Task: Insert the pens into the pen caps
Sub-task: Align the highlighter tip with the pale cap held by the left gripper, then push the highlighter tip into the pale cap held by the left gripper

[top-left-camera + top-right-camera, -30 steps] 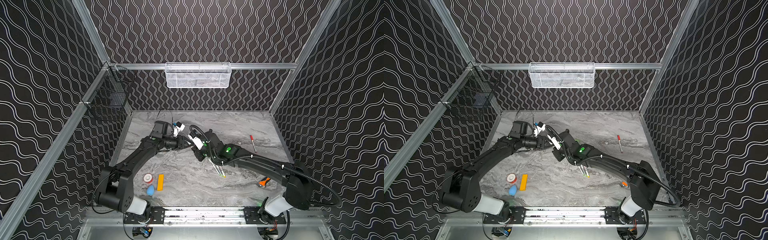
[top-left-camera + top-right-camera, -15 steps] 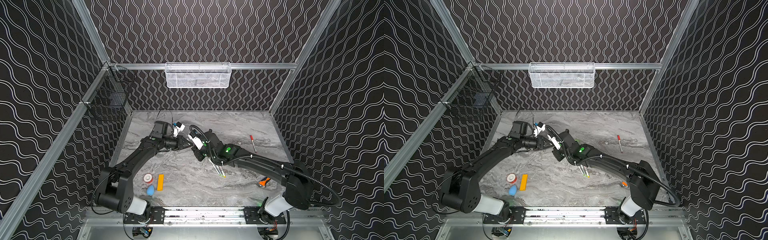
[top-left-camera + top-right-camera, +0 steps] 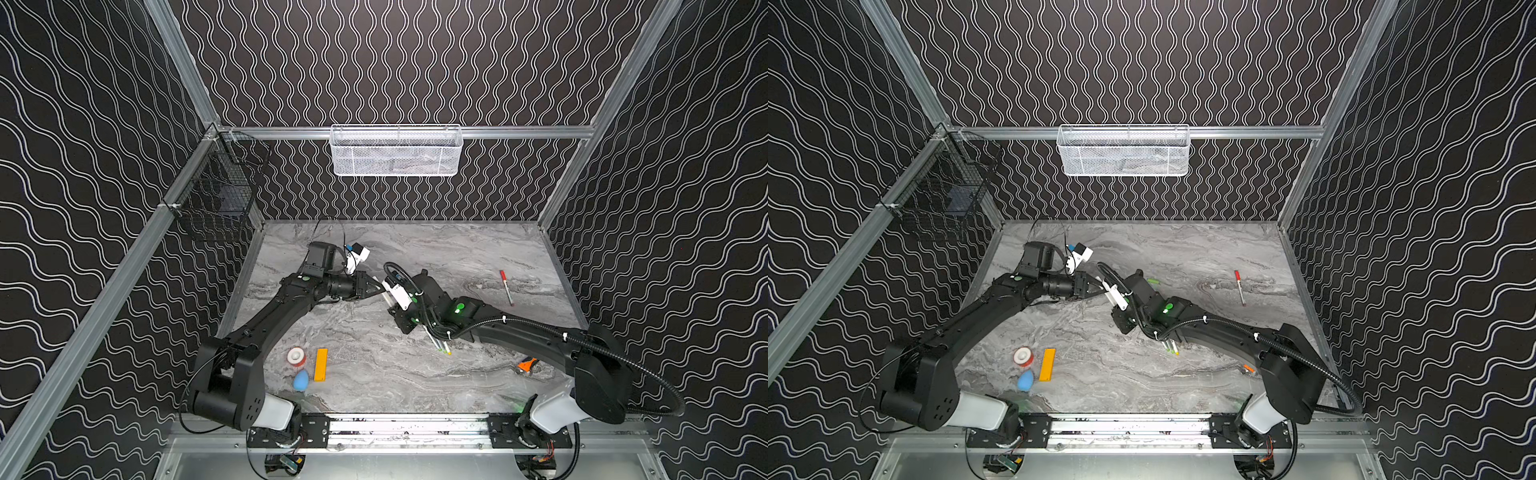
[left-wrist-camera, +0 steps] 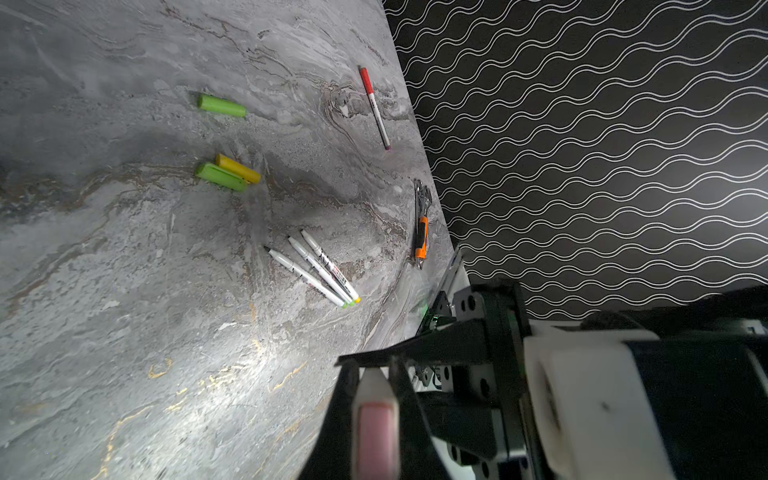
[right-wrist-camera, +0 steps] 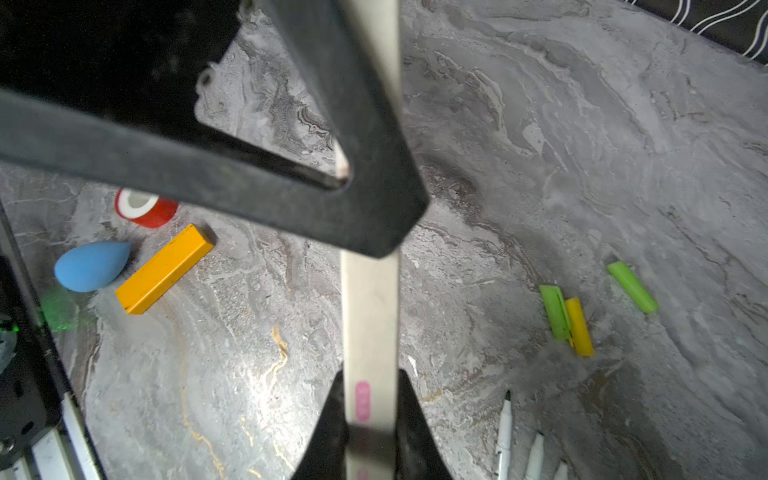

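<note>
A white pen (image 5: 369,299) with pink marks is held off the table between both arms. My right gripper (image 5: 370,386) is shut on its barrel. My left gripper (image 4: 374,370) is shut on the pen's other end (image 4: 375,395). In both top views the two grippers meet tip to tip at the table's middle left, near the left gripper (image 3: 379,286). Three uncapped white pens (image 4: 320,270) lie side by side under the right arm. Two green pen caps (image 4: 221,105) (image 4: 220,177) and a yellow cap (image 4: 237,168) lie loose. A red-capped pen (image 3: 506,287) lies at the far right.
An orange-handled tool (image 3: 527,365) lies near the right arm's base. A red tape roll (image 3: 296,357), an orange bar (image 3: 320,364) and a blue blob (image 3: 301,379) sit at front left. A white mesh basket (image 3: 395,151) and a black wire basket (image 3: 216,199) hang on the walls.
My left gripper has closed onto the end of the pen that the right gripper holds. The right gripper has moved a little lower.
</note>
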Controlling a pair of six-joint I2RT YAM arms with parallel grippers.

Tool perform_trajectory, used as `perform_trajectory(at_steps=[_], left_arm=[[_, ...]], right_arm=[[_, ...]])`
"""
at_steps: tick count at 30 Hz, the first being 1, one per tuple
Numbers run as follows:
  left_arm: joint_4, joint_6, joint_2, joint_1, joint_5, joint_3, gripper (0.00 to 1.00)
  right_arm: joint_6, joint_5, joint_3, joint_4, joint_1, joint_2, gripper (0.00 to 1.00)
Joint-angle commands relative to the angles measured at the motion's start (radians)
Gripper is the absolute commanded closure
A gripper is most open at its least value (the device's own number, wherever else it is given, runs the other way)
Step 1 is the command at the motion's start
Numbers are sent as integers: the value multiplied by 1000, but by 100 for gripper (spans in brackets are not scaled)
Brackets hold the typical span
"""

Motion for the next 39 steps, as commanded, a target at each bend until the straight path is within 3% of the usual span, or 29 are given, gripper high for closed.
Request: perform_trajectory(at_steps=[1,4,6,10,29,35,39], left_arm=[[13,9,-6,3,-2,-1,96],[8,14,-18,5,-11,1,68],[-9,23,-28,10,-28,5,57],[0,10,-47,43,-52,-5,49],[113,-45,-62,83,17,-33,51],[160,-76,-50,83,44,-44,62],[164,-79,-49,82,47,-47,85]], right_arm=[[27,20,0,1,-6,-12,91],[23,15,5,-13,-6,-10,94],[21,15,3,-15,-6,-12,95],[18,18,3,-21,-6,-17,95],[-18,9,29,-24,3,-2,96],[-21,6,43,-22,5,5,96],[-22,6,49,-15,12,6,96]])
